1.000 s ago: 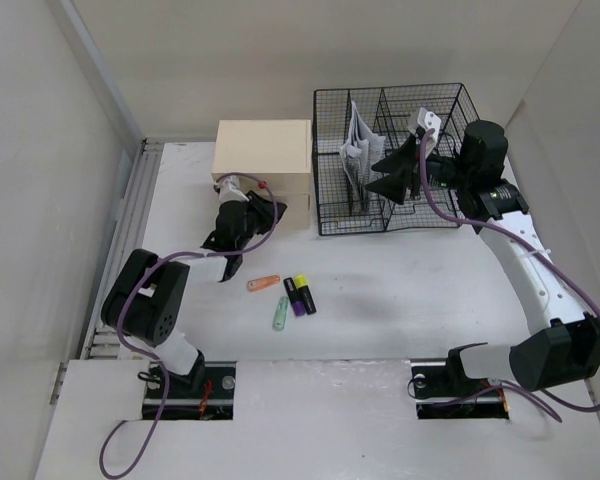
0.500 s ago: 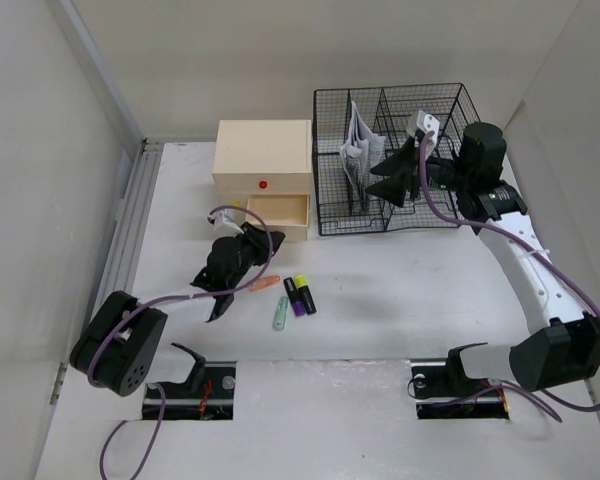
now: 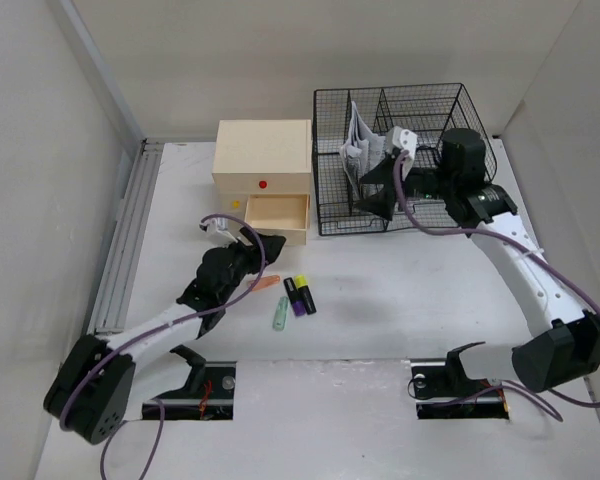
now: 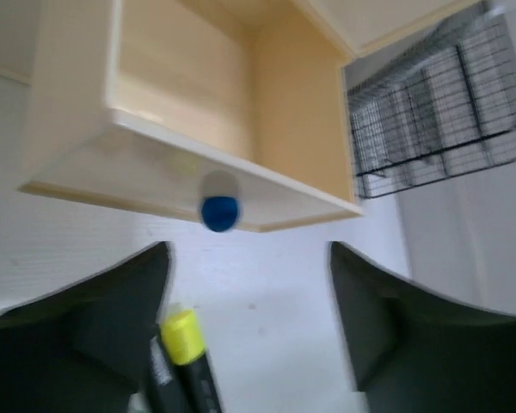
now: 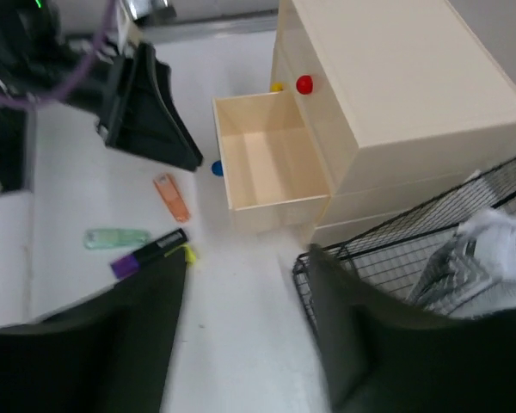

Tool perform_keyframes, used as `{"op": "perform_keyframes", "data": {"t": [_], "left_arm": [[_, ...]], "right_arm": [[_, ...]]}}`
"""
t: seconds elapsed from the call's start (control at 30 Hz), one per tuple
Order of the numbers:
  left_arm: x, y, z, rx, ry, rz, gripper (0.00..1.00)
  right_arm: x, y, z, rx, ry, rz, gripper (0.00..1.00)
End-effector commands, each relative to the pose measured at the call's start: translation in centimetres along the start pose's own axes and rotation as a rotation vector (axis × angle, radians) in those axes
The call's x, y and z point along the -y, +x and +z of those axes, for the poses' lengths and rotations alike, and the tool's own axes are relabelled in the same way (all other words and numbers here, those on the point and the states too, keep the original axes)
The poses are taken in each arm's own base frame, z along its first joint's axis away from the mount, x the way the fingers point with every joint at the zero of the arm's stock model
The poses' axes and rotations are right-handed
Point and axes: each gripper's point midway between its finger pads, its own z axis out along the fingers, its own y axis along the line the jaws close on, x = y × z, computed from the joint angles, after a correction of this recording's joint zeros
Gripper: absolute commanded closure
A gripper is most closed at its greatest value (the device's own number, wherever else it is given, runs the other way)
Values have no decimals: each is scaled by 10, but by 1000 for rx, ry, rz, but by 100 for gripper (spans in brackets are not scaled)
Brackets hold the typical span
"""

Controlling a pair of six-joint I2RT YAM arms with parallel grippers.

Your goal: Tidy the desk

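Note:
The white desk [image 3: 400, 280] carries a cream drawer box [image 3: 263, 160] whose lower drawer [image 3: 277, 212] stands pulled out and empty, its blue knob [image 4: 219, 212] facing my left gripper. In front lie an orange marker [image 3: 265, 284], a mint-green one [image 3: 280, 314], and purple-capped [image 3: 294, 294] and yellow-capped [image 3: 306, 294] highlighters. My left gripper [image 3: 255, 262] hovers open just short of the drawer front, holding nothing; the yellow highlighter [image 4: 185, 344] lies by its left finger. My right gripper [image 3: 365, 190] hangs open and empty over the front left of the wire rack [image 3: 420, 110].
Folded papers [image 3: 358, 145] stand in the rack's left compartment. A metal rail [image 3: 125, 240] runs along the desk's left side, and white walls close in on three sides. The upper drawer's red knob [image 5: 304, 84] shows shut.
My left arm drew back from the drawer box toward the markers, leaving the lower drawer open, and its jaws spread apart. The right gripper shifted left over the rack and opened wider.

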Motion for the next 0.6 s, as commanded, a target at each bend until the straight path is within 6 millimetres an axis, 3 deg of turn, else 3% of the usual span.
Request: {"op": "perform_keyframes", "data": {"t": [0.0,0.03,0.1,0.13,0.2,0.23,0.3,0.33,0.37,0.43,0.47,0.5,0.53,0.57], "left_arm": [[30,-13,-16,39,82,50,43],[37,-18,-26,42,108,57,63],[62,-25,-37,45,171,72,100],[61,-23,-43,22,158,106,100],[80,-43,-58,66,185,157,100],[104,-60,-68,93,224,192,100],[109,-78,-81,126,186,299,100],[129,-94,-89,157,213,318,100],[133,-100,-97,157,207,348,99],[147,-115,-110,187,222,416,91],[160,-130,-122,226,239,435,80],[155,-135,-123,240,199,461,67],[158,-145,-131,285,197,489,40],[149,-149,-130,300,152,548,31]], "right_arm": [[-11,7,15,-102,-12,-194,36],[-17,18,21,-138,-23,-220,53],[-38,37,38,-195,-60,-293,75],[-49,60,42,-226,-99,-346,91],[-69,79,56,-249,-146,-415,93],[-81,99,56,-270,-193,-455,93],[-96,115,65,-302,-216,-501,88],[-100,119,67,-312,-223,-527,84],[-103,131,72,-340,-246,-559,74],[-111,145,79,-389,-266,-581,67],[-111,145,83,-397,-263,-579,63],[-110,153,90,-426,-271,-557,61],[-111,157,96,-459,-261,-538,61],[-112,162,100,-494,-252,-489,61]]}}
